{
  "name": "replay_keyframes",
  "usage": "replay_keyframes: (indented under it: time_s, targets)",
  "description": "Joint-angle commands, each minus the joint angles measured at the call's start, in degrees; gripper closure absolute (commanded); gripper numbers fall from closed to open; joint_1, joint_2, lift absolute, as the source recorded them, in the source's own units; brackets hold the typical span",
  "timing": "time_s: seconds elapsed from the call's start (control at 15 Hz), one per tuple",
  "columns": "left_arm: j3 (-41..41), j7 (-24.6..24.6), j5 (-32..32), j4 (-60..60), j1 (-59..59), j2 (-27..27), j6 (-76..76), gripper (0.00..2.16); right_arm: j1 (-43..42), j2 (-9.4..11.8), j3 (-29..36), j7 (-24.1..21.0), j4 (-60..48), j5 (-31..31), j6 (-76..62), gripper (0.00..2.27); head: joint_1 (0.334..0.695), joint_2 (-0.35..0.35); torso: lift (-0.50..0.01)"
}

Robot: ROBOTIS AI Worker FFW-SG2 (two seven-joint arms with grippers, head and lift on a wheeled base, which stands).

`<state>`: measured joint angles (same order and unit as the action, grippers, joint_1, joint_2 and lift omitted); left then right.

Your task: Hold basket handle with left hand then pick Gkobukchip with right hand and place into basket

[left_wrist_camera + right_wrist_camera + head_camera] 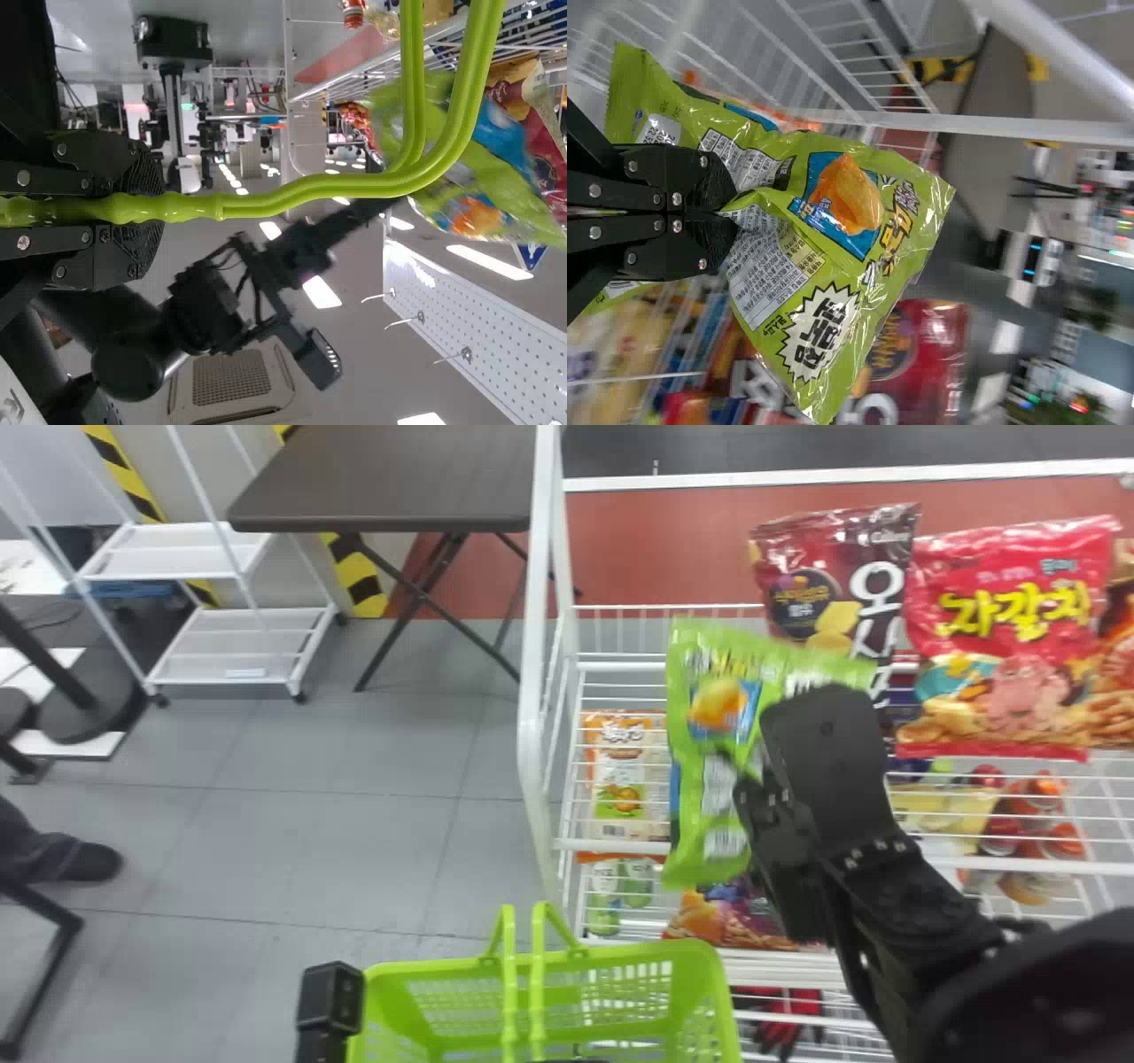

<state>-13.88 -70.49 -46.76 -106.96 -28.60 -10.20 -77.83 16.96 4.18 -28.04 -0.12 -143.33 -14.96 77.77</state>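
Gkobukchip (700, 657) is hanging midair, R gripper (755, 769) grasping it; both fingertips are pinching the green pkg, which is creasing around them in the R wrist view. It's hovering by the wire rack (535, 691), outside the bskt (651, 954), farther fwd & a bit to its R. L gripper (146, 208) is clenching the bskt handle (310, 188), its fingers pressing from opp. sides. Handle's 2 bars are running close together, w/ the bskt sitting at the bottom of the head view. Maroon chip bag (802, 571) is standing at the rack, partly behind the Gkobukchip; red snack bag (1010, 571) is standing just to its R. Dark folding table (399, 478) is standing beyond, L of the rack.
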Motion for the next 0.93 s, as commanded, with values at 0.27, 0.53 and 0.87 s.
replay_keyframes:
  time_s: [0.27,0.53,0.87]
  targets:
    - [0.08,0.0,0.0,-0.01,-0.06,0.26,0.0,2.16,4.4,2.41,1.68,5.75,-15.31,10.39,12.31,2.24,0.695,0.026,0.0]
    - [0.16,0.09,-0.09,-0.01,-0.06,0.35,0.0,2.16,4.4,2.24,-1.05,6.19,-11.71,13.38,12.31,2.24,0.695,0.143,0.0]
    - [0.34,0.09,-0.09,0.17,0.21,0.35,0.18,2.16,3.87,2.15,-7.11,6.27,-1.86,12.94,12.31,0.08,0.695,0.255,0.0]
